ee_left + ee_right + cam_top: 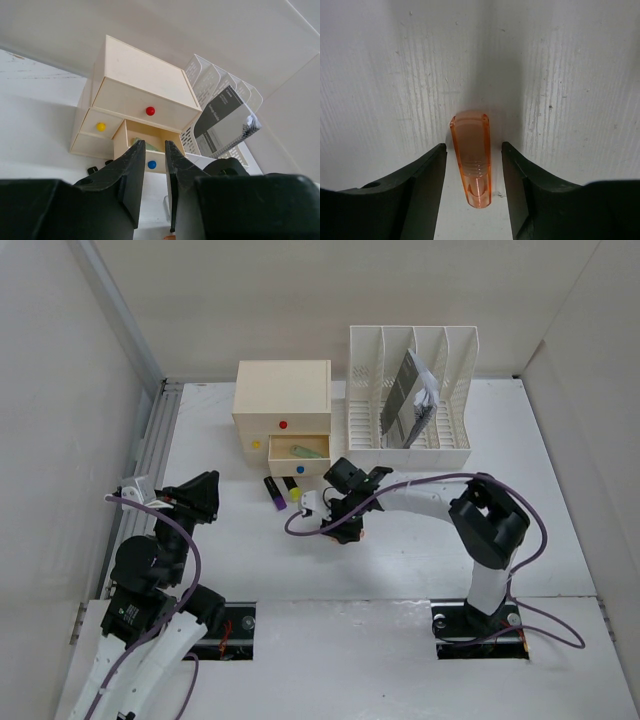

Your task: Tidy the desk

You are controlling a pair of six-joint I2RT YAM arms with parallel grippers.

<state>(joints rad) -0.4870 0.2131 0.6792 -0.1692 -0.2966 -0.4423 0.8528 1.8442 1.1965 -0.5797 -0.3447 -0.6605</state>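
The white desk [400,560] holds a cream drawer box [282,390] and a slotted file rack [460,370] at the back. My right gripper [345,527] points down at the desk in front of the box. In the right wrist view it [473,147] is open, with a translucent orange highlighter [471,155] lying on the desk [380,75] between the jaws, a gap on each side. My left gripper [202,496] hovers at the left, empty. In the left wrist view its jaws [154,145] stand a narrow gap apart, facing the box [145,75].
The box's lower right drawer [300,452] with the blue knob is pulled out and holds a green item [305,451]. A purple highlighter [272,494] and a yellow-capped one [292,488] lie before it. A grey booklet [408,395] stands in the rack.
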